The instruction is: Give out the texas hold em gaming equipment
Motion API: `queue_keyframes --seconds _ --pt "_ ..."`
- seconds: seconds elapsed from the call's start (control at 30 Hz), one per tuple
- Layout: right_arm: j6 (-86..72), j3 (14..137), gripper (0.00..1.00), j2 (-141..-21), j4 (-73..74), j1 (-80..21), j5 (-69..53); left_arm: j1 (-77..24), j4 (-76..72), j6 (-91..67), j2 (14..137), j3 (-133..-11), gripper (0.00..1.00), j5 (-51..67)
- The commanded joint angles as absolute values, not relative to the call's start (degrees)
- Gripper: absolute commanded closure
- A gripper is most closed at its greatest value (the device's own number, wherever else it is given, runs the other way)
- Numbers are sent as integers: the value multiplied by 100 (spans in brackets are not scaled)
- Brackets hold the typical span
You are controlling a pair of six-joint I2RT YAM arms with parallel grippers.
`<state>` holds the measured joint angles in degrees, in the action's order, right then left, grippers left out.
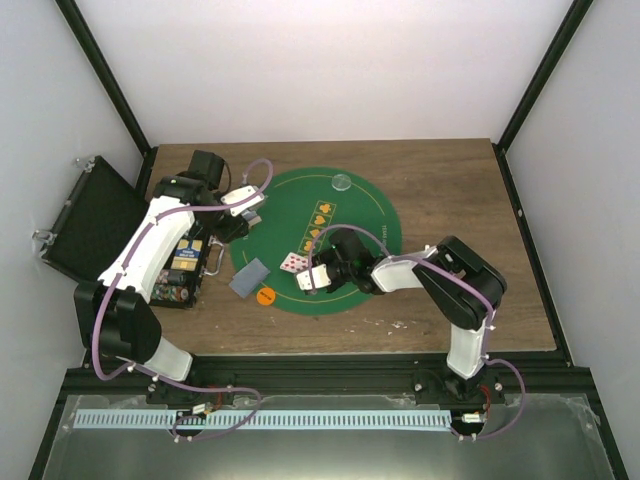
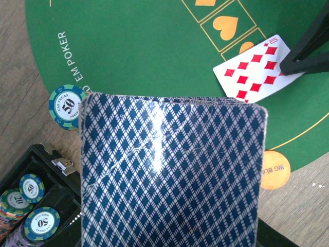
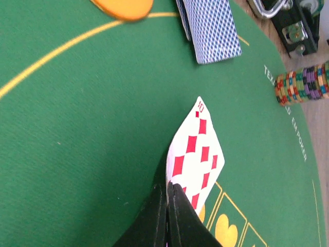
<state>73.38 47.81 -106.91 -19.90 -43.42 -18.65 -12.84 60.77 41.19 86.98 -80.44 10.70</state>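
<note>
My left gripper [image 1: 232,230] holds a deck of blue-backed cards [image 2: 172,175] over the left edge of the green mat [image 1: 370,215]. The deck hides its fingers in the left wrist view. Another deck shows in the top view [image 1: 249,277] and the right wrist view [image 3: 209,31]. My right gripper [image 3: 167,190] is shut on a corner of the ten of diamonds [image 3: 198,154], tilted up off the mat [image 1: 293,262]. An orange disc [image 1: 265,295] lies at the mat's near-left edge. A stack of chips with a blue 50 chip [image 2: 67,105] on top stands at the mat's left edge. A clear disc [image 1: 342,182] lies at the far edge.
An open black case [image 1: 95,220] stands left of the mat, with its chip tray [image 1: 185,265] beside it. Rows of coloured chips [image 3: 303,82] fill the tray. Bare wooden table [image 1: 460,200] lies right of the mat.
</note>
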Motion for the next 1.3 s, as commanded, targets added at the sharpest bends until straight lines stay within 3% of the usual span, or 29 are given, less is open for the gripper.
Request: queue_keyframes --seconds 0.0,0.73,1.07,1.17,1.27 --pt "7671 4998 99 -10495 -1256 -4386 -2412 -1260 6095 4193 8648 -8052 55 1177" --pt "7829 5171 97 -10775 -1146 -4315 -2019 -1265 6134 4244 8619 -8057 55 1187" --pt "7795 5013 74 -10456 -1033 -4323 -1956 -1265 6144 4245 8623 -8052 55 1211" --pt "7627 4894 61 -10140 -1138 -4317 -1958 -1265 6152 4252 8613 -8056 55 1235" --pt "6853 4921 41 -9640 -1197 -4284 -2309 -1265 6182 4283 8624 -8052 54 1254"
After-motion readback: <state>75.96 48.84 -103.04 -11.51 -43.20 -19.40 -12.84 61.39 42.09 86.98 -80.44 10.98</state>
